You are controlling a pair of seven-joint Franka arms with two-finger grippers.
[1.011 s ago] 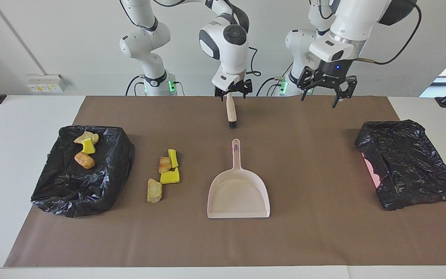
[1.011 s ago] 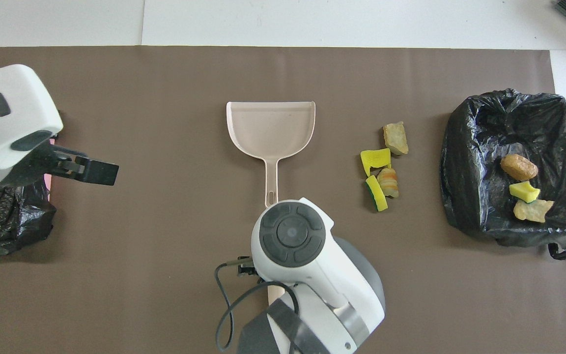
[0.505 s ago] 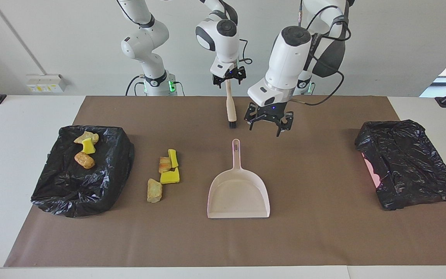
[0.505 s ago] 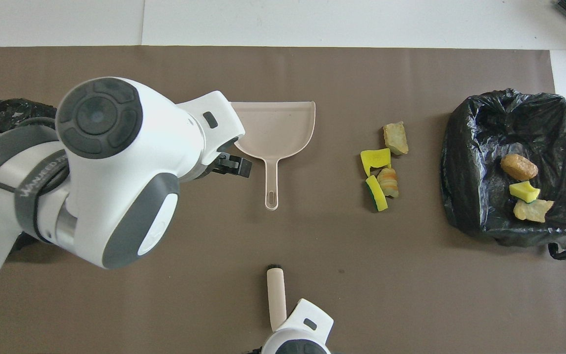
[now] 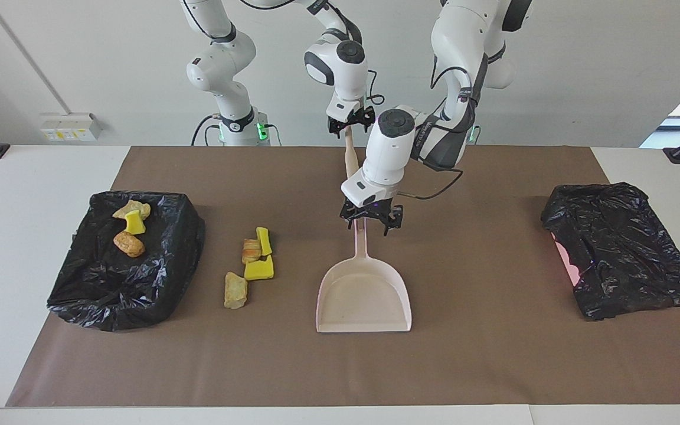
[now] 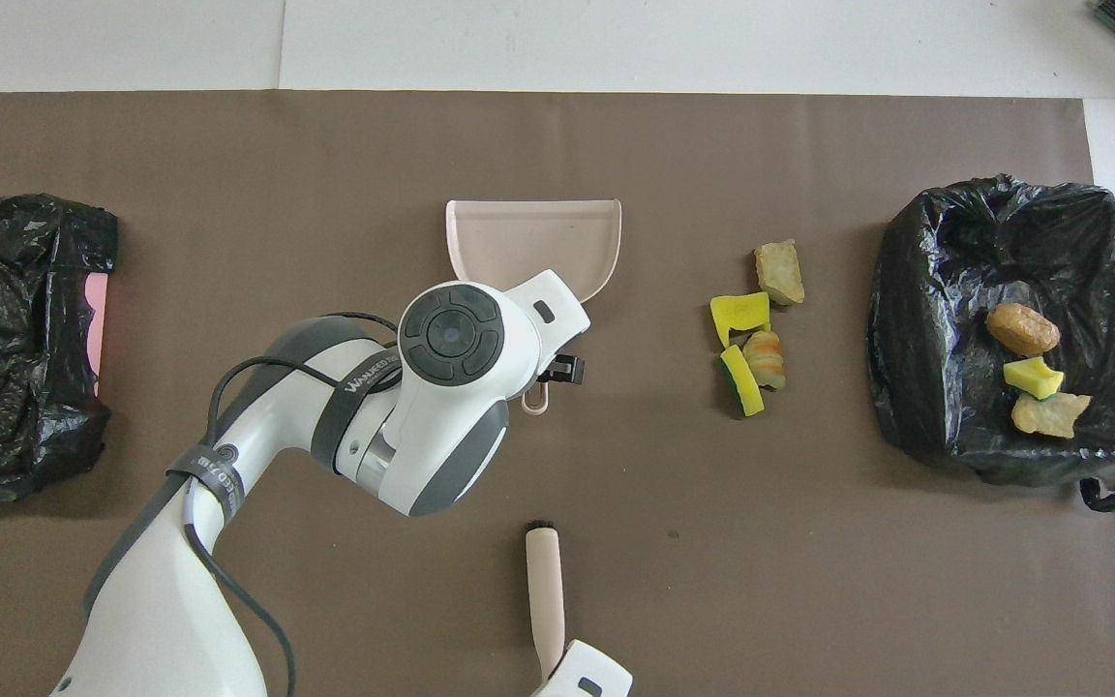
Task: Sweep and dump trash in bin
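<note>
A: Facing view, status? 
B: Left pincer hangs over the dustpan handle tip, fingers apart, nothing clamped. The handle's long axis runs toward the robots; the pan mouth faces away. Right pincer stands at the top of the brush handle; whether it clamps cannot be told. 4 scraps of trash lie on the mat between dustpan and bin; 3 lie inside the bin.

A: Overhead view? 
B: The left arm covers the handle of the dustpan; only its tip shows. The brush lies nearer the robots. The loose trash sits toward the right arm's end, beside the bin. Judgement: the left arm is best placed to descend and grip.
</note>
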